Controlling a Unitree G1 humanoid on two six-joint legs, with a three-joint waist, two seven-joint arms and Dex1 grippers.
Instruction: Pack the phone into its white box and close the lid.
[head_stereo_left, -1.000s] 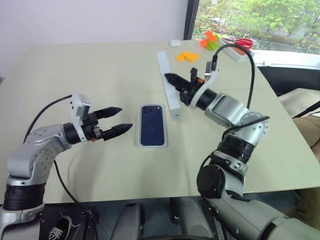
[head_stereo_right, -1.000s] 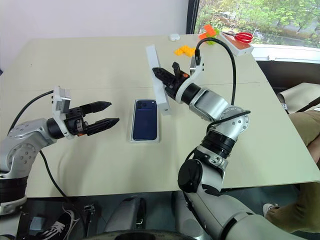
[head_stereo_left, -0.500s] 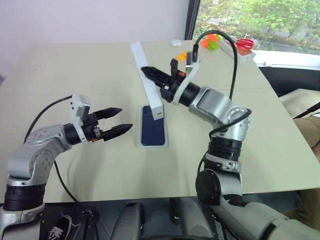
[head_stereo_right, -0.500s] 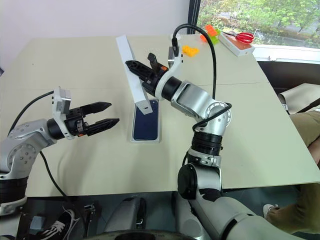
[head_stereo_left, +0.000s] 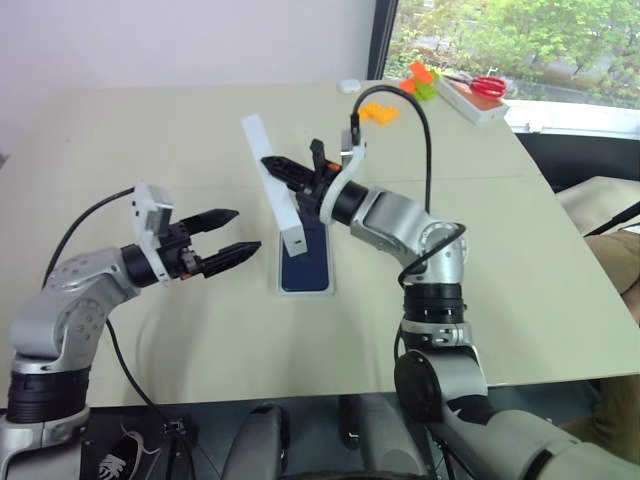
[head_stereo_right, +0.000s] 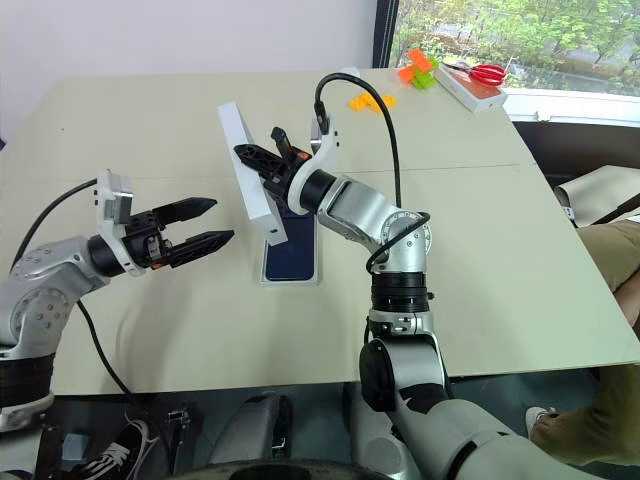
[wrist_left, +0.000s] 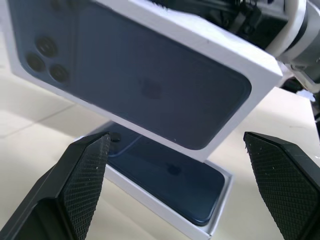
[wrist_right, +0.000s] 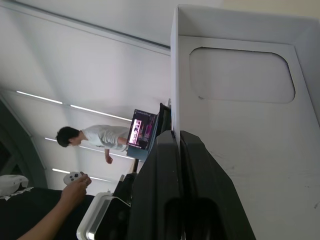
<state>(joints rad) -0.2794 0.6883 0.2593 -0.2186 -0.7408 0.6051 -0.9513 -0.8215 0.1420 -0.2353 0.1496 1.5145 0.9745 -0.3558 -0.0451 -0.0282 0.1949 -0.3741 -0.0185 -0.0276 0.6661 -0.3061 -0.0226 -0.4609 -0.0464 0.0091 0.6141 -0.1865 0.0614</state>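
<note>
tilting on edge, lid (head_stereo_right: 247, 172) pinched in right fingers (head_stereo_right: 256, 160); left fingers (head_stereo_right: 196, 224) spread

Lid (wrist_left: 150, 85) above boxed phone (wrist_left: 165, 175)

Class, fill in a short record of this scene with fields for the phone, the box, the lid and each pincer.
phone: dark blue phone lying in the box, back up
box: white box on the beige table, uncovered
lid: lid held tilted on edge above the box, not yet on it
right pincer: right pincer shut on the lid's edge
left pincer: left pincer open, beside the box, holding nothing
background: orange blocks at the table's far side
</note>
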